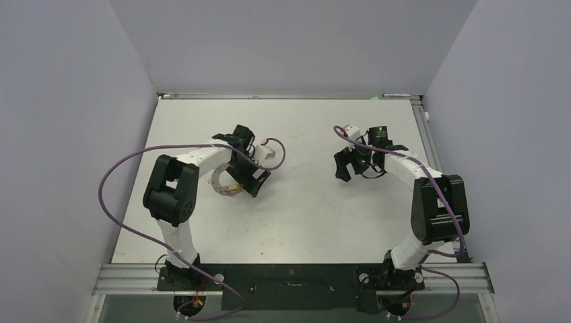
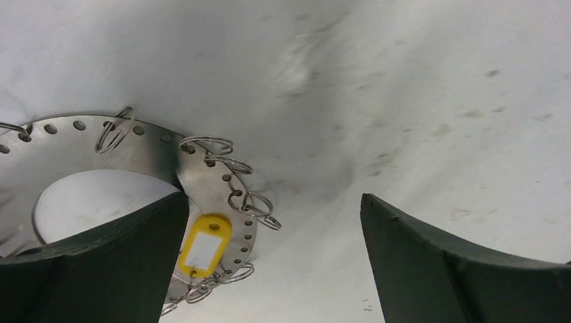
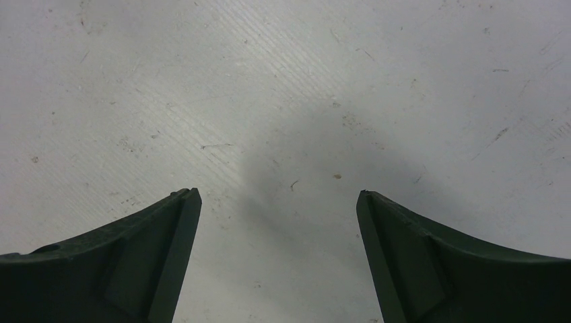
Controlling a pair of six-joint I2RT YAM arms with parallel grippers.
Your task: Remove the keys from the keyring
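Keyring [image 2: 135, 151]: flat grey perforated ring, lying on the white table [image 1: 303, 215] left of centre, with wire loops [image 2: 209, 145] along its outer edge and one yellow, white-faced key [image 2: 205, 245] tag lying on its rim. Left gripper [image 2: 273, 202]: jaws spread wide above the ring, grasping nothing. Right gripper [image 3: 279, 195]: released, well apart to the right.

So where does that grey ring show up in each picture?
Top view: the ring lies left of centre.
Left wrist view: the ring is at lower left, running off the edge.
Right wrist view: not in it.
Shared landmark: the yellow tag on the ring, also in the left wrist view.
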